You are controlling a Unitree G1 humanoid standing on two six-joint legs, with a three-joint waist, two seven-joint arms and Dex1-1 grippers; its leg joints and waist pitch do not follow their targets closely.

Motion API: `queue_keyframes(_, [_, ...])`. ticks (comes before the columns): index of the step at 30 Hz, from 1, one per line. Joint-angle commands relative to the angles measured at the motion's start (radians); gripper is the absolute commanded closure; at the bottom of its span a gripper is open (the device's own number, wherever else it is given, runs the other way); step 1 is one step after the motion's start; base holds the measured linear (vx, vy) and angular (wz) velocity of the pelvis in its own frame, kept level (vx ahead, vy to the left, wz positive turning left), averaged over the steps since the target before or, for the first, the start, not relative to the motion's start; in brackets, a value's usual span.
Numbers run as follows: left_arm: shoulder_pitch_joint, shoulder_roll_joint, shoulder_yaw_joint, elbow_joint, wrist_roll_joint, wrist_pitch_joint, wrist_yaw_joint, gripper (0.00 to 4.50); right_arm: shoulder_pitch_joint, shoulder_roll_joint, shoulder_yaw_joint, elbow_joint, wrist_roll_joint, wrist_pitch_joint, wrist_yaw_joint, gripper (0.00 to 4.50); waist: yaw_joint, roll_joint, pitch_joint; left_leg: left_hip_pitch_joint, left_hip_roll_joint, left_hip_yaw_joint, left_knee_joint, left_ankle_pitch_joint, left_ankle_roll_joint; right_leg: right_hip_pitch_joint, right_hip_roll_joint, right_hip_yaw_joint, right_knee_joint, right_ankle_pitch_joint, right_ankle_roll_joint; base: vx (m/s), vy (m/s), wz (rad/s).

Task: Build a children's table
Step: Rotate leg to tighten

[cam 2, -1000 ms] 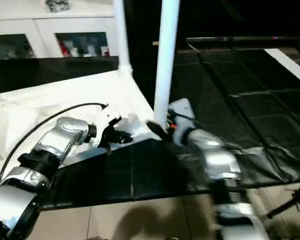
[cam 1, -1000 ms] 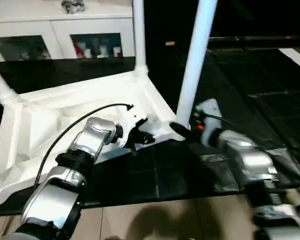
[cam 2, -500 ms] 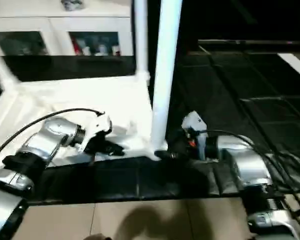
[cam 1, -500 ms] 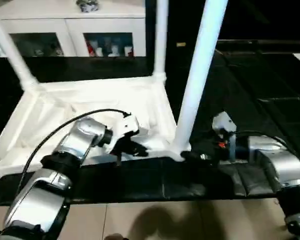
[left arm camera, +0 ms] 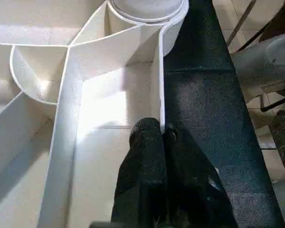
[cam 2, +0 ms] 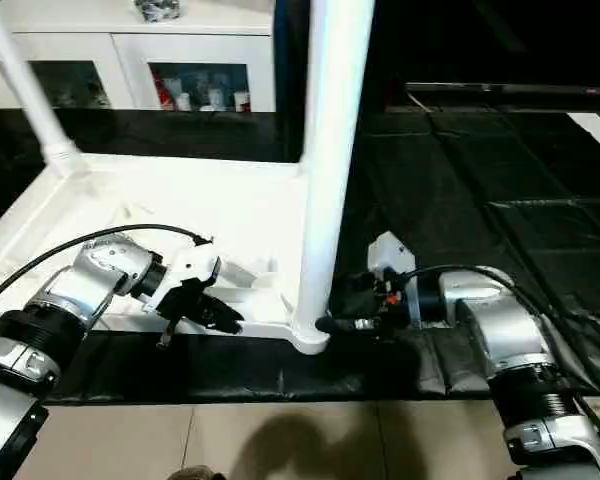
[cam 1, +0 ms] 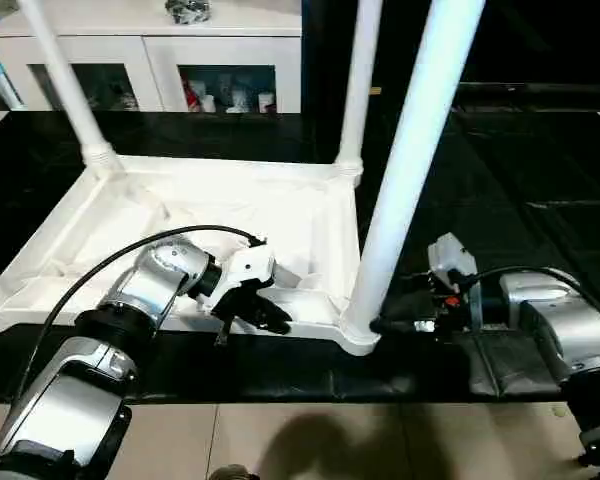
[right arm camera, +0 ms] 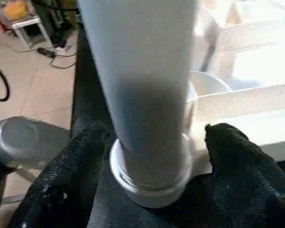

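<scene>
I have the tabletop [cam 1: 230, 215] lying underside-up on the black mat [cam 1: 540, 180], with the white cabinet [cam 1: 160, 55] behind it; three legs are plainly standing in corner sockets, the far left leg [cam 1: 65, 85], the far right leg [cam 1: 355, 90] and the near right leg [cam 1: 410, 170]; the near left corner runs off the edge of my head view (I cannot tell whether a fourth leg is seated there), so I judge the build mostly done, with that corner to check and the table still to be turned upright; my left gripper [left arm camera: 160, 137] is pinched narrow onto the thin near side wall of the tabletop, close to the near right socket [left arm camera: 147, 9], one finger on each face of it; my right gripper [right arm camera: 149, 137] sits spread wide, a finger either side of the near right leg just above its collar, and the wrist view leaves it unclear whether the pads [right arm camera: 73, 156] actually press the tube, so I would call it open around the leg and not yet gripping; the mat is open to the right and beyond, the near edge of the mat meets the tile floor [cam 1: 310, 440] just beside both arms, and the cabinet leaves less room behind the far legs.
</scene>
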Motion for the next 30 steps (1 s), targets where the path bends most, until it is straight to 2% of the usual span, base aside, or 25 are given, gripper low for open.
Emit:
queue_keyframes(1, [-0.018,-0.007,-0.031,-0.020,0.014,-0.021,-0.037,4.50,-0.018,-0.007,0.006,-0.002,-0.006,-0.008,0.015,1.31,-0.008,-0.014,-0.076,0.015,0.031,-0.004,-0.059,-0.178,0.070,0.054,-0.071,0.050,-0.069,-0.262,-0.193,0.000,0.000,0.00])
queue_keyframes(14, [-0.018,-0.009,-0.033,-0.012,0.015,-0.035,-0.037,4.50,-0.033,0.013,0.020,0.033,0.001,-0.027,0.024,2.49,-0.008,-0.013,-0.077,0.014,0.029,-0.004,-0.058,-0.176,0.071,0.054,-0.071,0.049,-0.068,-0.258,-0.194,0.000,0.000,0.00])
queue_keyframes(30, [-0.007,-0.020,-0.029,-0.010,0.019,-0.019,-0.011,4.50,-0.002,0.016,0.028,-0.004,0.031,0.005,0.059,2.62,-0.006,-0.013,-0.077,0.015,0.029,-0.004,-0.058,-0.180,0.069,0.054,-0.071,0.049,-0.070,-0.274,-0.188,0.000,0.000,0.00])
